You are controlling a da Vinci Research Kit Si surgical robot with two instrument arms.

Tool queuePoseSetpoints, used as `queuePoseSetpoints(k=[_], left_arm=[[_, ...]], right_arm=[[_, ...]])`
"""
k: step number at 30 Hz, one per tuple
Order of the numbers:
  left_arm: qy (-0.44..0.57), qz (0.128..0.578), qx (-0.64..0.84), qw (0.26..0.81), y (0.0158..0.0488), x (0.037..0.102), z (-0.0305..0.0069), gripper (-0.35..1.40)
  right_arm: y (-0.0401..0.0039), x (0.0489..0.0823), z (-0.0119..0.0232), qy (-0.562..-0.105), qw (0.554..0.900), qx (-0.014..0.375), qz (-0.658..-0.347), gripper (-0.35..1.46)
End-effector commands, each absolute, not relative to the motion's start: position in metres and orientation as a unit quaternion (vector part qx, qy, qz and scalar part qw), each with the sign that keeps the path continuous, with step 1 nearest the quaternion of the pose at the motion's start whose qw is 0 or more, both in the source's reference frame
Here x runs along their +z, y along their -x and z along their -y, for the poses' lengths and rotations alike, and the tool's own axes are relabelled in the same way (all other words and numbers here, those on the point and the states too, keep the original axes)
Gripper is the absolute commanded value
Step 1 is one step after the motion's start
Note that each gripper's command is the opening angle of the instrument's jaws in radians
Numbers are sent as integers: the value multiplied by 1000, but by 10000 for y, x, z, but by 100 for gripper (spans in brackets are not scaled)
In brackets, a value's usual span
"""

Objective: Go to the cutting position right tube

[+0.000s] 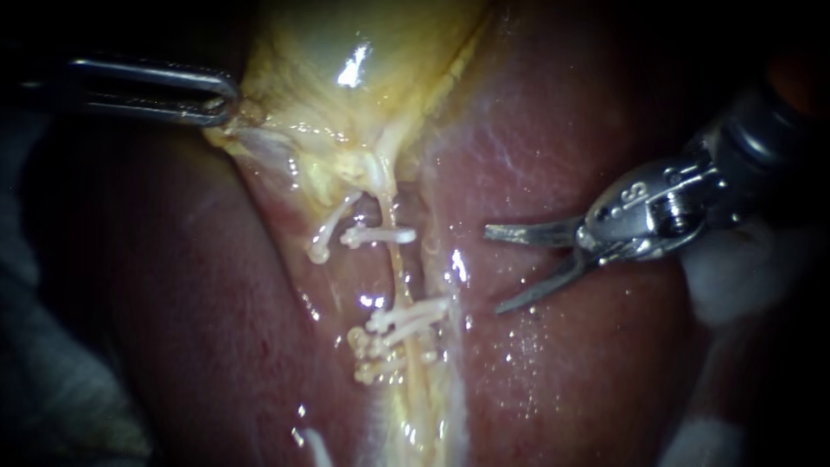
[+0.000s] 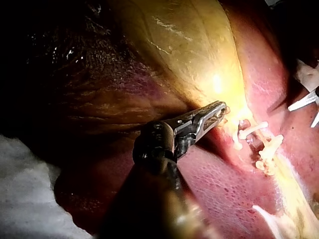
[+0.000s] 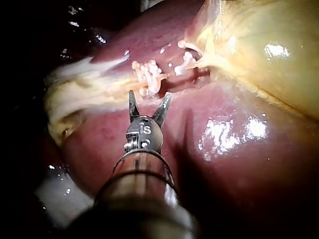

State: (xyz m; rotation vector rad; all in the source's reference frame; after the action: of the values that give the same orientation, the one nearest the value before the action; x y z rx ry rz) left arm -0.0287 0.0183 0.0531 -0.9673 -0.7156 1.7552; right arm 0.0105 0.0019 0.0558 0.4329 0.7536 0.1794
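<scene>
Instruments: 2, left instrument [image 1: 223, 102] and right instrument [image 1: 494, 270]. Gallbladder [image 1: 363, 52]: 1. Liver [image 1: 562, 130]: 1. Tube [image 1: 398, 272] clearly visible: 1. White clips: 2 upper clips, plus lower clip cluster [image 1: 393, 333], at least 3, exact count unreadable.

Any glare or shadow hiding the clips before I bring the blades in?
Endoscope view: glare on the gallbladder and liver, clips unobscured, left instrument in shadow. Left wrist view: hotspot on the gallbladder beside its jaws. Right wrist view: glare on the liver, clear of the open blades of the right instrument.
</scene>
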Motion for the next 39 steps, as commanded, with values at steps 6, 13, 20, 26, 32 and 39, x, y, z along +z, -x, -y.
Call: queuePoseSetpoints(k=[6, 13, 20, 26, 32, 39], left_arm=[[398, 293, 721, 486, 287, 530, -182, -35], [397, 294, 719, 488, 288, 528, -181, -35], [397, 294, 719, 489, 288, 528, -181, -35], [397, 294, 719, 489, 288, 528, -181, -35], [397, 294, 719, 489, 288, 527, -180, -35], [397, 294, 719, 489, 290, 527, -180, -35]], right_arm=[[-126, 577, -15, -255, 882, 101, -383, 145], [-140, 612, -11, -304, 862, 129, -383, 145], [-156, 647, -13, -335, 846, 144, -388, 145], [-173, 668, -2, -368, 829, 152, -394, 145], [-181, 669, 4, -396, 806, 142, -416, 141], [-196, 665, 8, -420, 784, 122, -440, 130]])
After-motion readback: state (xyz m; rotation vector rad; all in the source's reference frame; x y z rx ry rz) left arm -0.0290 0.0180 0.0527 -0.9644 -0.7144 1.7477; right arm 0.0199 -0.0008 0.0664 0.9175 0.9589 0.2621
